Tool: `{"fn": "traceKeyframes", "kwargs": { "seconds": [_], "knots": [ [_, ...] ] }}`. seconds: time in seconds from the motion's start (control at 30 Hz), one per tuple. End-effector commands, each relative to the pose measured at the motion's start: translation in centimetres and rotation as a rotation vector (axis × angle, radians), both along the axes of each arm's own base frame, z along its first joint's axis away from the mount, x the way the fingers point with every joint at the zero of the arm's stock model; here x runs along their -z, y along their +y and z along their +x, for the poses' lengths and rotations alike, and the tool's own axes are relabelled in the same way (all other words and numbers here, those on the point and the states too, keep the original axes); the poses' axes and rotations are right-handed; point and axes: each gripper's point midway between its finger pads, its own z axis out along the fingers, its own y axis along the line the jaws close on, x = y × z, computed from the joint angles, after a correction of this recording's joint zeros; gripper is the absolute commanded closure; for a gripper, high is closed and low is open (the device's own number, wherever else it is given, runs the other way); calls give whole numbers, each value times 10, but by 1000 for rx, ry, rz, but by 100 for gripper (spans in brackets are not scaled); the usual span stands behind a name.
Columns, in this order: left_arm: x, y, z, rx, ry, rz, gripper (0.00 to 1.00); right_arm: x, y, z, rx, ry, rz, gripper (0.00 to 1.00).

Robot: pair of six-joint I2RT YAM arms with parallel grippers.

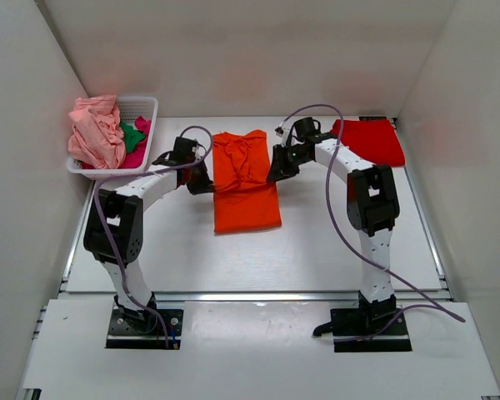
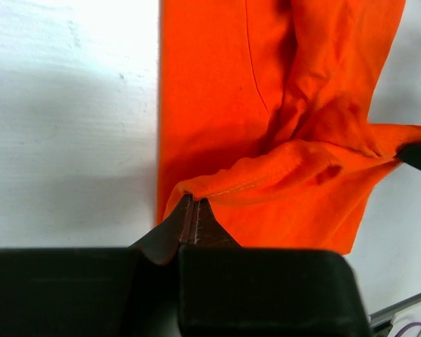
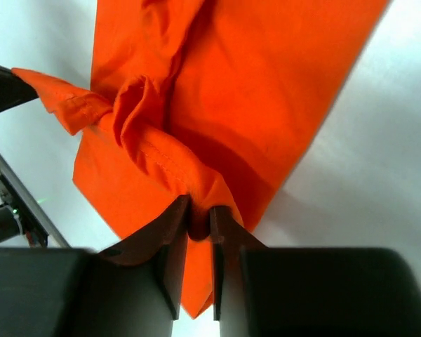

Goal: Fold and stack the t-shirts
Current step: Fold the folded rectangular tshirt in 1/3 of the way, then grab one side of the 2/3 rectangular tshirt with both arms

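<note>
Fold step: left fingers (image 2: pixel 177 228) and right fingers (image 3: pixel 170 228) are clamping orange t-shirt (image 1: pixel 246 200) edges at nine and three o'clock. Next, likely laying the fold flat and releasing together.

The right gripper (image 3: pixel 200 214) pinches a bunched hem of the orange t-shirt (image 3: pixel 266 91) between its dark fingers (image 3: pixel 170 228) — only a slim gap parts them. The raised fold runs left to the left gripper (image 3: pixel 5 83) at the edge — the rest lies on the white table (image 3: pixel 379 196).
</note>
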Motion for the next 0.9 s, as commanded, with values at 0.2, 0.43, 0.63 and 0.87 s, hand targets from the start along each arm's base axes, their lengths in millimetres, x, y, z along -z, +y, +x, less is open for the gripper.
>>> {"fn": "traceKeyframes", "kwargs": {
  "seconds": [0.2, 0.43, 0.63, 0.87],
  "knots": [
    [-44, 19, 66, -124, -198, -70, 59, -38, -21, 39, 47, -201, -43, 36],
    [-58, 32, 74, -83, -271, -150, 29, -33, -49, -9, 126, -183, -106, 29],
    [-22, 19, -35, -3, -137, -24, 29, -16, -40, -79, 144, -124, -42, 30],
    [18, 18, -111, -122, -35, -25, 31, 13, -19, -117, 203, -38, -19, 30]
  ]
}}
